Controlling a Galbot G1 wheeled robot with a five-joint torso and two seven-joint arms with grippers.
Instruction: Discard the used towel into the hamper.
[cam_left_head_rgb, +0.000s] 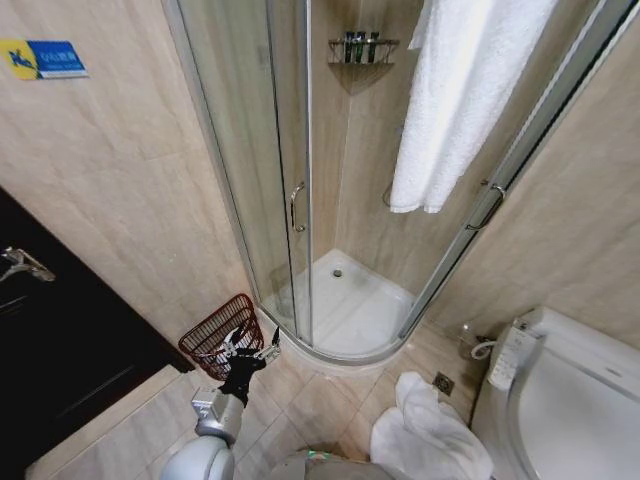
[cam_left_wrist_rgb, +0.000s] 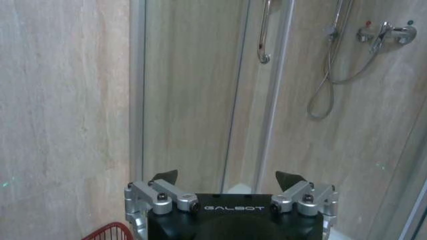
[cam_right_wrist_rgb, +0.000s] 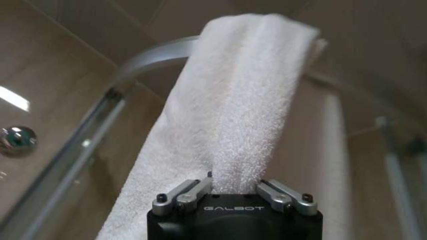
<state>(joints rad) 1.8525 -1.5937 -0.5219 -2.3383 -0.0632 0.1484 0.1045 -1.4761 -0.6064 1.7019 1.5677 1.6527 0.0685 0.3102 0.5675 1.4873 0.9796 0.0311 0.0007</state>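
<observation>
One towel (cam_left_head_rgb: 470, 90) hanging (shower rail), hamper (cam_left_head_rgb: 222, 335) below

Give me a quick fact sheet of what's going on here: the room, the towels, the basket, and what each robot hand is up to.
Room: bathroom with glass shower cabin and toilet
Hanging towel: white, draped over the cabin's top rail
Floor towel: white, crumpled on tiles beside the toilet
Hamper: dark-red wire basket by the cabin door
Left gripper: open, empty, above the hamper
Right gripper: shut on hanging towel
</observation>
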